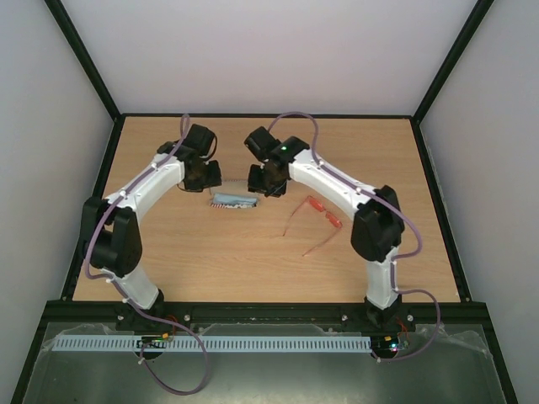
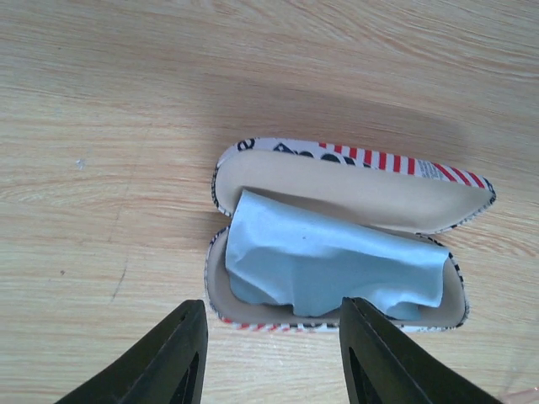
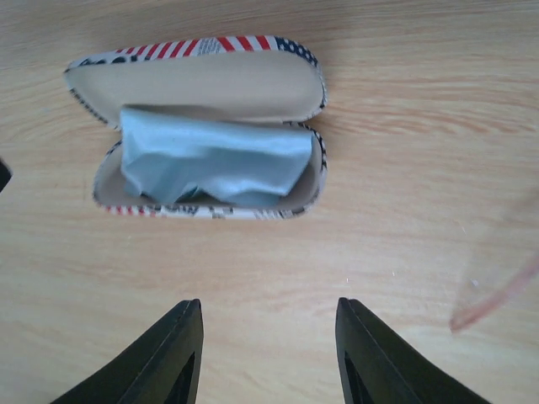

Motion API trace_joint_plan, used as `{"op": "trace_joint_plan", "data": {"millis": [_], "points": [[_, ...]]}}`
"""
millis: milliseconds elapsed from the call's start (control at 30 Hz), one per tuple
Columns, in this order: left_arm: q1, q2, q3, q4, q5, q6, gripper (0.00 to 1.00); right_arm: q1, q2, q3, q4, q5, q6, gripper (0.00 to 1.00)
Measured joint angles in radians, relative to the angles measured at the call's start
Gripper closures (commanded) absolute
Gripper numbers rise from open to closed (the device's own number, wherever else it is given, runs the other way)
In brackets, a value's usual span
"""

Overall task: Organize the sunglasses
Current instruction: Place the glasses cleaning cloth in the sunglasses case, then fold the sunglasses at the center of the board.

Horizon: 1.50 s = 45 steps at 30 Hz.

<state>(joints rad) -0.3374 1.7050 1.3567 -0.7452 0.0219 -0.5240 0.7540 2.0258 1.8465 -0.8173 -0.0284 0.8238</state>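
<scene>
Wooden desk (image 1: 210, 261), light grain, carried two items directly on its surface. The stars-and-stripes case (image 1: 234, 201) lay open about midway between the left and right edges, nearer the far edge than the near one. The red-orange sunglasses (image 1: 322, 212) lay to its right, not touching it, temples unfolded and running toward the near edge.

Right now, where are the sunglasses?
In the top view, the sunglasses lie open on the table right of centre, between the open case and the right arm's elbow.
</scene>
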Motion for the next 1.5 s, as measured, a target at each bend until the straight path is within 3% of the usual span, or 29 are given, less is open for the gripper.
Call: {"op": "trace_joint_plan", "data": {"millis": [533,833,1100,1167,1200,1333,1500], "points": [[-0.015,-0.153,-0.049,-0.063,-0.011,-0.089,0.51,-0.002,-0.257,-0.332,0.008,-0.084,-0.087,0.50],[-0.100,-0.211,-0.049,-0.105,-0.031,-0.175,0.42,-0.009,-0.424,-0.426,0.007,-0.130,-0.142,0.49],[-0.218,-0.280,-0.049,-0.162,-0.080,-0.307,0.25,-0.013,-0.542,-0.494,0.000,-0.175,-0.204,0.46],[-0.259,-0.292,-0.045,-0.184,-0.105,-0.353,0.04,-0.013,-0.570,-0.517,-0.002,-0.187,-0.219,0.45],[-0.278,-0.296,-0.042,-0.196,-0.115,-0.370,0.01,-0.014,-0.581,-0.526,-0.003,-0.193,-0.223,0.45],[-0.347,-0.305,-0.013,-0.243,-0.147,-0.456,0.00,-0.015,-0.627,-0.573,-0.005,-0.215,-0.245,0.43],[-0.357,-0.312,0.017,-0.273,-0.163,-0.493,0.01,-0.045,-0.642,-0.616,-0.004,-0.226,-0.250,0.43]]}}
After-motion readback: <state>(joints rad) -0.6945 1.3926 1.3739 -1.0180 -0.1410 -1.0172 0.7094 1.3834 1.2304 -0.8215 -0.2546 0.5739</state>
